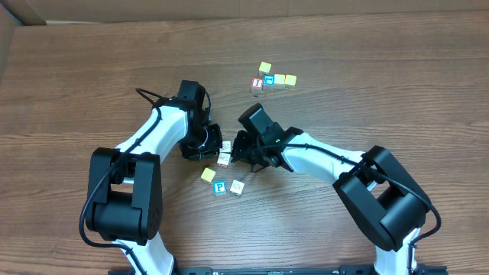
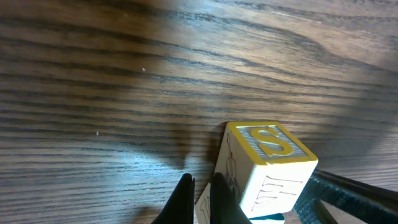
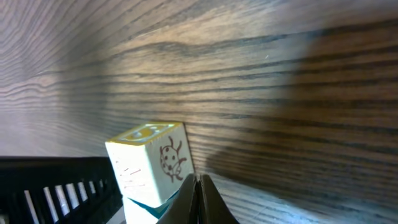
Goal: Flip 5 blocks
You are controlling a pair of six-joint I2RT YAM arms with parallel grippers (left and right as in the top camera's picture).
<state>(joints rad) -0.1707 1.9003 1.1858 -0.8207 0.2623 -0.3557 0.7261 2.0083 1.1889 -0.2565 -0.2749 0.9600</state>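
Between my two grippers sit two cream blocks (image 1: 225, 145) (image 1: 224, 159). A yellow block (image 1: 208, 175), a blue P block (image 1: 219, 187) and another cream block (image 1: 237, 186) lie just in front of them. My left gripper (image 1: 215, 143) (image 2: 200, 194) is shut on nothing, its tips at the left side of a cream block with a yellow S on its back side. From the opposite side my right gripper (image 1: 236, 151) (image 3: 198, 190) is shut and empty too, tips against the same block's ladybug face (image 3: 152, 165). A teal edge shows under this block.
A separate cluster lies farther back: a yellow cube (image 1: 264, 67), a red-faced cube (image 1: 257, 82), a blue cube (image 1: 268, 79) and two yellow cubes (image 1: 285, 79). The wooden table (image 1: 367, 84) stretches all around. The two arms stand close together at the centre.
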